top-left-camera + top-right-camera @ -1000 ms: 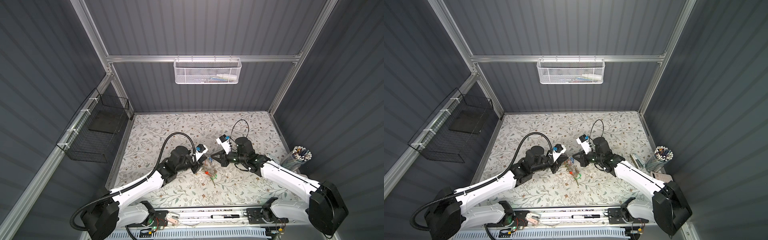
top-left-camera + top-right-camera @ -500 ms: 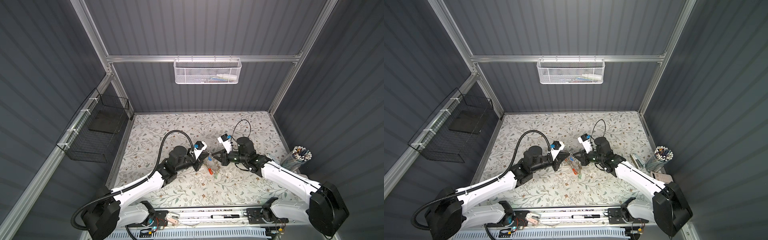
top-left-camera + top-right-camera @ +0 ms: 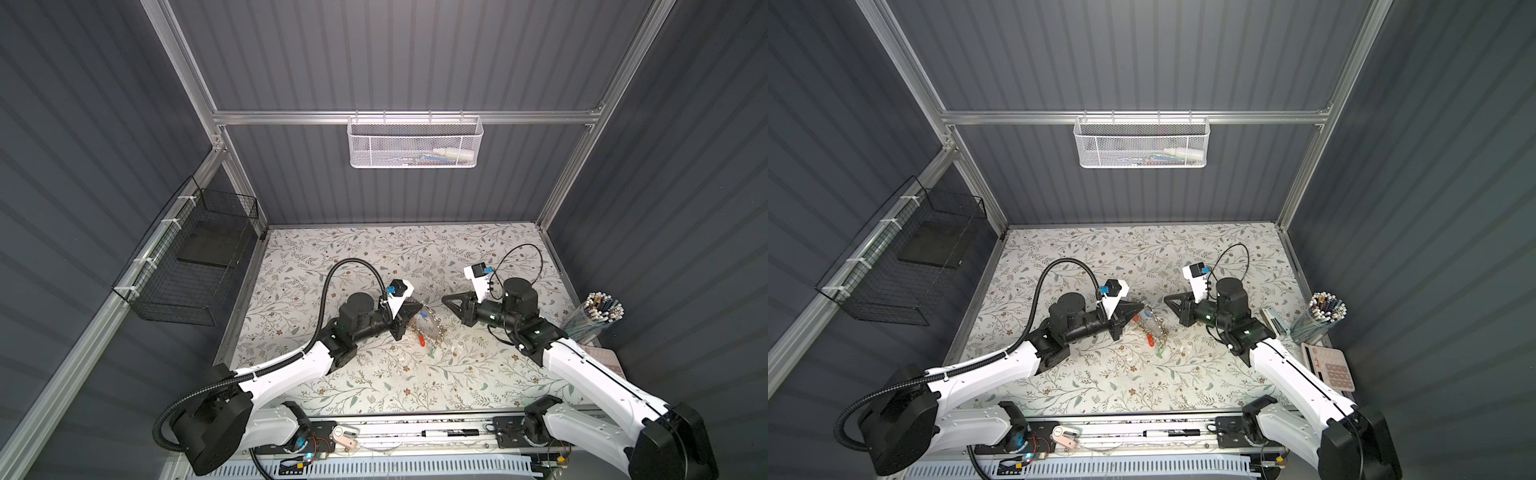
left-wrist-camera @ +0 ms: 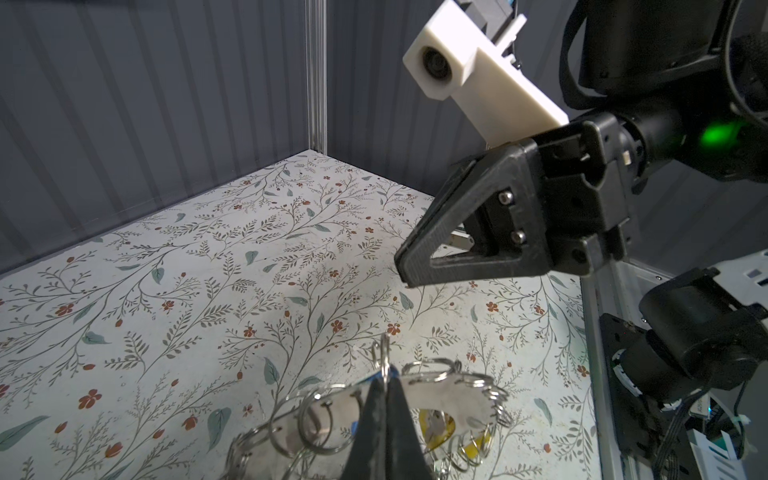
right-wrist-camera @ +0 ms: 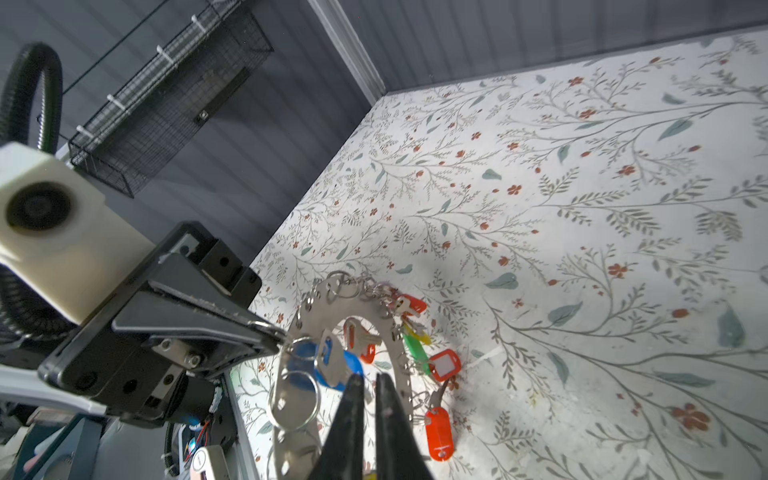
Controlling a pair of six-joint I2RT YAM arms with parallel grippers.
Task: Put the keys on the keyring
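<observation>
While my left gripper (image 4: 386, 382) is clenched on a small split ring (image 4: 385, 357) at the rim of the keyring (image 4: 440, 395), I hold that grey plate tilted up off the floral tabletop (image 3: 374, 257), about midway between the side edges and nearer the front edge than the back. My right gripper (image 5: 370, 376) hangs just beside the plate, its jaws parted by a narrow gap with nothing between them.

The keys (image 5: 332, 361), the bunch with the blue tag, hang at the pinched split ring, right by the left gripper's tip. I cannot tell whether they are fully threaded on.

I judge the threading step to be at or near its end, with the right jaws already off the bunch. Next I would keep the right gripper near the keyring, close it again and check that the bunch dangles from the ring before the left lets go.

The right wrist view shows the blue tag and the other coloured tags (image 5: 442, 365). The left wrist view hides the blue tag behind its own fingers, but shows the right gripper's tip free of the plate. In both top views the keys are too small to judge.
</observation>
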